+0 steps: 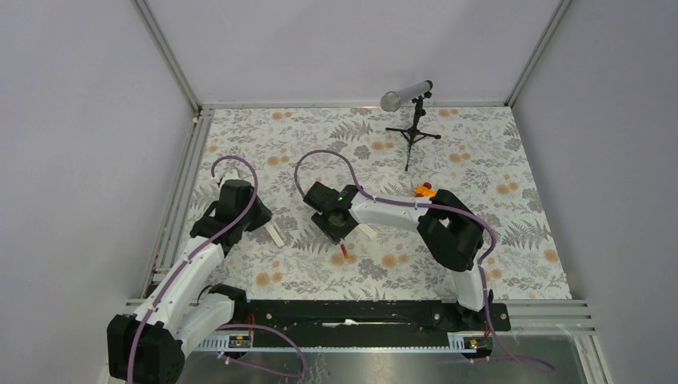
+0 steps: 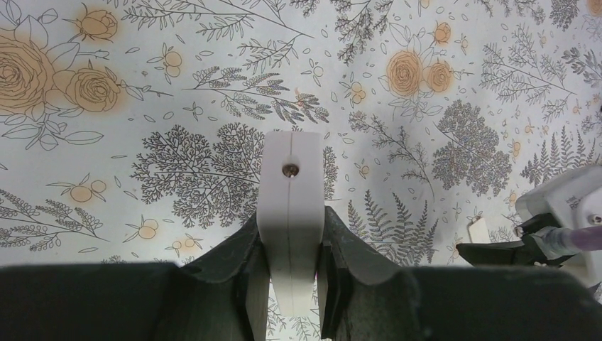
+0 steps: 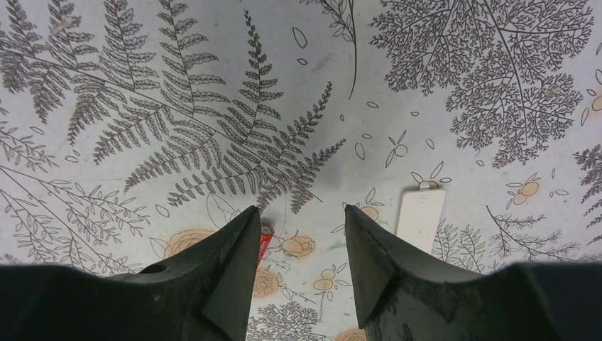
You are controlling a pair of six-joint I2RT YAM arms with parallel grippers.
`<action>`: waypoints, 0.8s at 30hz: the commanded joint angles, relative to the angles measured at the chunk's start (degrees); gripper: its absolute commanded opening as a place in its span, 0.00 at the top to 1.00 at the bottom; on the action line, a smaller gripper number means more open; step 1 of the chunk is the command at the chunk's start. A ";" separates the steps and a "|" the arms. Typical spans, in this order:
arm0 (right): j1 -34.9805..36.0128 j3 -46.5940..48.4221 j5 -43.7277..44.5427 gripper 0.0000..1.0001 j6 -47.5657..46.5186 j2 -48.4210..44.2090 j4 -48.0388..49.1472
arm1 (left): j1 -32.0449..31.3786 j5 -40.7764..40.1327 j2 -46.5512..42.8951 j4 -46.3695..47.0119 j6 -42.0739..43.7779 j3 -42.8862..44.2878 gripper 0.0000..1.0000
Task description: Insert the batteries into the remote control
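My left gripper is shut on the slim white remote control, held edge-on above the floral mat, with a small screw on its end. In the top view the remote sticks out of the left gripper at the left of the mat. My right gripper is open and empty, low over the mat. A red battery lies beside its left fingertip. It also shows in the top view, just near of the right gripper. I see no second battery.
A small loose white cover lies right of the right gripper, also in the top view. An orange toy car sits behind the right arm. A telescope on a black tripod stands at the back.
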 commanded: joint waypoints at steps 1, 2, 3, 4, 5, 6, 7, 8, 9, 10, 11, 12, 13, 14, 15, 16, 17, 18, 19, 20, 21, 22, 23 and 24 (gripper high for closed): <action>-0.14 1.54 0.06 0.45 -2.58 0.46 -2.09 | 0.37 -1.54 -1.12 1.15 0.57 1.47 1.00; -0.14 1.48 0.14 0.45 -2.64 0.58 -2.54 | 0.37 -1.60 -1.06 1.22 0.61 1.44 1.00; -0.14 1.40 0.56 0.45 -2.62 0.71 -2.90 | 0.37 -1.61 -1.02 1.32 0.61 1.41 1.00; -0.13 1.37 0.74 0.45 -2.70 0.78 -3.40 | 0.37 -1.56 -0.92 1.47 0.61 1.42 1.00; -0.14 1.43 0.91 0.45 -2.67 0.88 -3.93 | 0.37 -1.47 -0.88 1.63 0.61 1.41 1.00; -0.09 1.47 1.50 0.45 -2.50 0.87 -4.58 | 0.37 -1.45 -0.80 1.68 0.61 1.46 1.00; -0.14 1.44 1.70 0.45 -2.47 0.81 -5.18 | 0.37 -1.35 -0.69 1.77 0.61 1.42 1.00; -0.14 1.28 1.71 0.45 -2.52 0.75 -5.75 | 0.37 -1.34 -0.60 1.91 0.61 1.41 1.00; -0.15 0.88 1.73 0.44 -2.47 0.59 -6.16 | 0.37 -1.27 -0.53 2.03 0.61 1.40 1.00; -0.14 0.40 1.67 0.44 -2.40 0.38 -6.47 | 0.37 -1.18 -0.49 2.11 0.66 1.36 1.00; -0.14 0.00 1.82 0.45 -2.29 0.19 -6.85 | 0.37 -1.17 -0.44 2.20 0.63 1.33 1.00; -0.14 -0.55 2.07 0.45 -2.02 -0.10 -7.20 | 0.37 -1.09 -0.40 2.23 0.66 1.27 1.00; -0.14 -1.07 2.16 0.45 -1.97 -0.34 -7.48 | 0.37 -1.00 -0.45 2.31 0.69 1.28 1.00; -0.13 -1.72 2.28 0.45 -1.84 -0.67 -7.71 | 0.37 -0.92 -0.48 2.38 0.66 1.24 1.00; -0.14 -2.34 2.42 0.45 -1.64 -0.95 -7.82 | 0.37 -0.84 -0.48 2.45 0.62 1.16 1.00; -0.14 -3.05 2.43 0.45 -1.50 -1.42 -7.84 | 0.37 -0.74 -0.54 2.47 0.61 1.03 1.00; -0.14 -3.61 2.58 0.45 -1.04 -1.70 -7.83 | 0.37 -0.66 -0.57 2.49 0.61 0.99 1.00; -0.14 -3.99 2.61 0.46 -0.64 -1.98 -8.10 | 0.37 -0.57 -0.69 2.49 0.53 0.90 1.00; -0.14 -4.45 2.61 0.47 -0.30 -2.32 -8.28 | 0.37 -0.49 -0.81 2.49 0.46 0.73 1.00; -0.14 -4.89 2.72 0.48 0.05 -2.59 -8.61 | 0.37 -0.47 -0.95 2.49 0.40 0.53 1.00; -0.14 -5.22 2.85 0.49 0.50 -2.89 -8.90 | 0.37 -0.40 -1.11 2.49 0.31 0.40 1.00; -0.14 -5.54 2.94 0.50 0.99 -3.32 -9.24 | 0.37 -0.31 -1.32 2.49 0.27 0.21 1.00; -0.12 -5.81 2.92 0.50 1.37 -3.80 -9.32 | 0.37 -0.25 -1.58 2.49 0.14 -0.05 1.00; -0.14 -6.04 2.61 0.50 1.60 -4.40 -9.24 | 0.37 -0.21 -1.81 2.49 0.05 -0.23 1.00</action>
